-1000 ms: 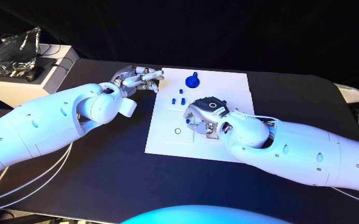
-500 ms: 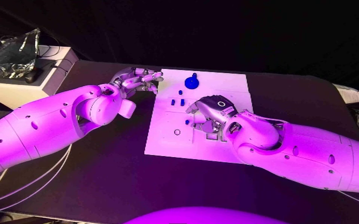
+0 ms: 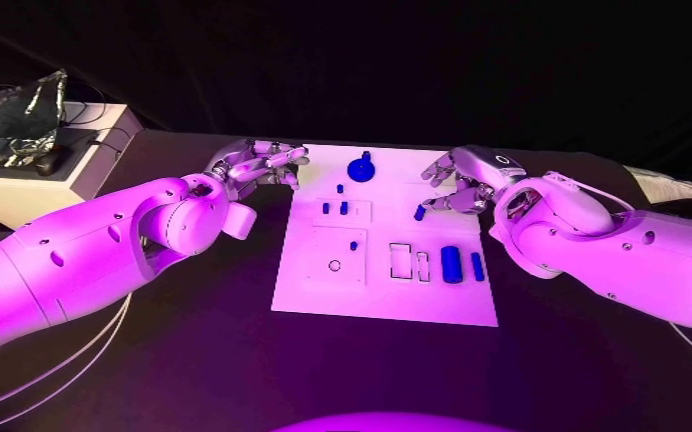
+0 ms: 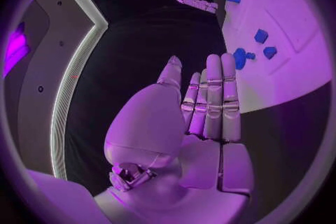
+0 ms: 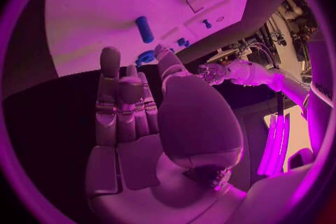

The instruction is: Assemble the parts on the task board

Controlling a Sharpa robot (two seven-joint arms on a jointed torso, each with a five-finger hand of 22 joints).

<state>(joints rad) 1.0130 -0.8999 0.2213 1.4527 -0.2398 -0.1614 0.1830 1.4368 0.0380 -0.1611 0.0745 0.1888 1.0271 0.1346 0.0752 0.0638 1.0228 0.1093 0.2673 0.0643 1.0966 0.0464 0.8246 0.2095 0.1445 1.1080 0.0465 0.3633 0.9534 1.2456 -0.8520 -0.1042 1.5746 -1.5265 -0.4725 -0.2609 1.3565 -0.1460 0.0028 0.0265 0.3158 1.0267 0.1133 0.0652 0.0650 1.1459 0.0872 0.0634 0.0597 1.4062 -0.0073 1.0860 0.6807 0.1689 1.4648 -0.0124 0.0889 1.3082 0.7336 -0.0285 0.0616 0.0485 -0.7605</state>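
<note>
The white task board (image 3: pixel 382 297) lies in the middle of the black table. A round blue knob (image 3: pixel 361 165) stands near its far edge, with small blue pegs (image 3: pixel 335 208) just in front of it. A blue cylinder (image 3: pixel 451 263) and a thinner blue piece (image 3: pixel 477 266) lie to the right of two rectangular slots (image 3: pixel 400 260). Another small peg (image 3: pixel 420 212) sits close to my right hand (image 3: pixel 462 184), which hovers over the board's far right part with fingers apart and nothing in it. My left hand (image 3: pixel 261 163) is at the board's far left corner, fingers extended (image 4: pixel 213 98), holding nothing.
A white box (image 3: pixel 65 157) with a crumpled foil-like object (image 3: pixel 32 117) stands off the table's left side. Cables (image 3: pixel 58 362) hang under my left arm. Bare black table lies left, right and in front of the board.
My right hand has moved off the board's middle and drawn back to its far right part, uncovering the slots and blue pieces beside them. The left hand has barely moved. The camera view has shifted.
</note>
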